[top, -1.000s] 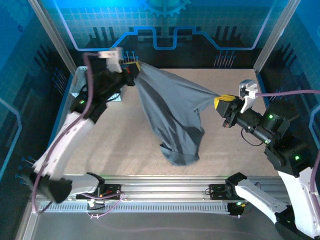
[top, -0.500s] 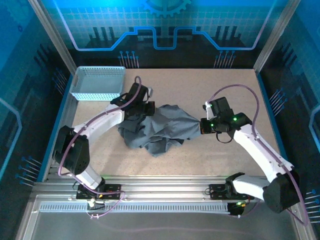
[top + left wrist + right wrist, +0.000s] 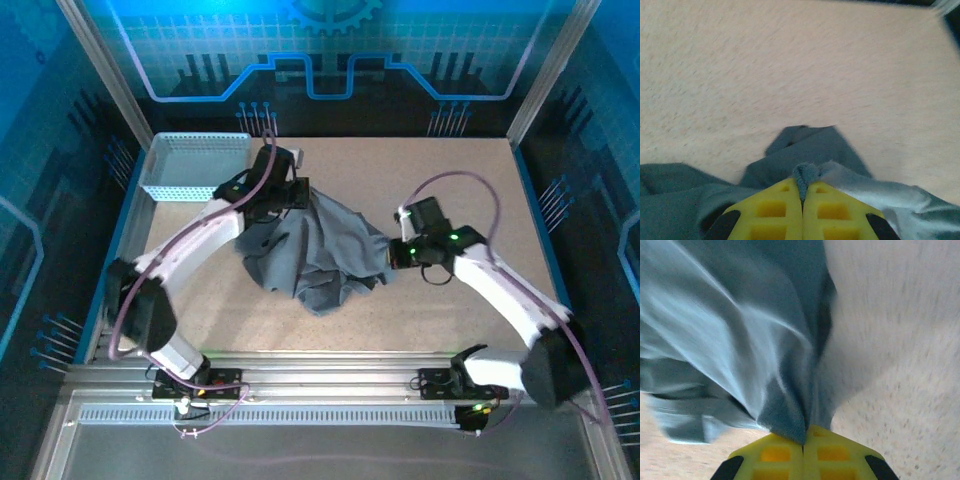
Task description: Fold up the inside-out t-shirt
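We see the left pincer closed tight on a fold of the grey t-shirt — in its wrist view the two yellow fingers meet, with a small ridge of cloth pinched between their tips. The right pincer is likewise clamped on the t-shirt. Its own fingers press together on a bunched edge, and from there the cloth fans away in long creases, though that view is blurred.

The t-shirt runs between the two pincers. Its top corner is at the left pincer and its right side is drawn out to the right pincer. The rest lies crumpled on the bench below and between them, towards the arm bases. Just past the left pincer's tips a dark flap of cloth rests on the bench, with bare surface beyond it. A light blue mesh basket stands to the left of the left pincer — near it, but apart from the t-shirt.
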